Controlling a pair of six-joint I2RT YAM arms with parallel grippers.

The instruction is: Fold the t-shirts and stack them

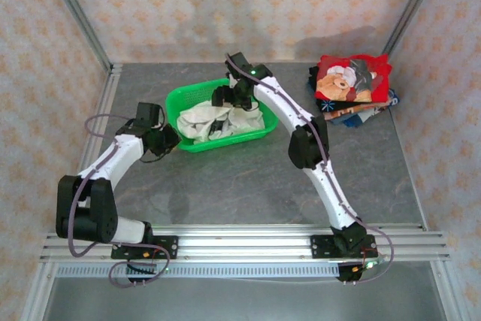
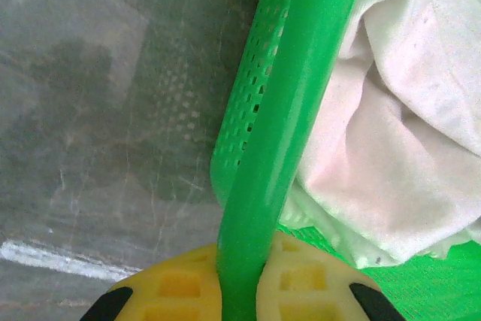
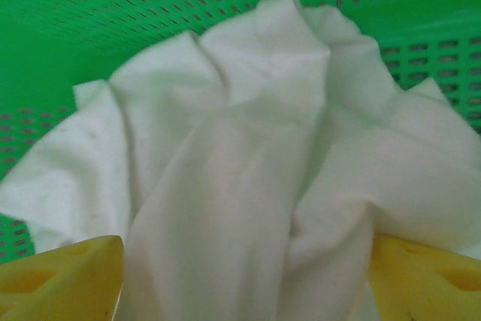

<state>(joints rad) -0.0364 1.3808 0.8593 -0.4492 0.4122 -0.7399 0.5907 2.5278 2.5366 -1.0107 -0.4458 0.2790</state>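
Off-white cloth, one crumpled shirt (image 1: 214,122), lies heaped inside the green basket (image 1: 180,99), left of centre in the upper half of the overhead frame. From my right wrist the same shirt (image 3: 248,148) fills the middle of the picture in deep folds, with perforated basket wall (image 3: 113,13) behind it.

My right gripper (image 3: 244,276) hangs over the heap. Its jaws stand wide apart, one yellow pad (image 3: 64,280) at the lower left corner and the other (image 3: 425,276) at the lower right, with cloth bulging up between them. Overhead, that gripper (image 1: 229,99) sits above the basket's far side.

My left gripper (image 2: 242,291) is clamped on the basket rim (image 2: 293,110): a yellow pad (image 2: 173,287) presses it from each side, and the shirt (image 2: 391,148) lies just inside the wall. Overhead, this gripper (image 1: 169,139) meets the basket's left edge.

Well apart, at upper right, a red teddy-bear shirt (image 1: 349,79) tops a stack of folded coloured shirts (image 1: 361,113) on the grey table (image 1: 248,178).
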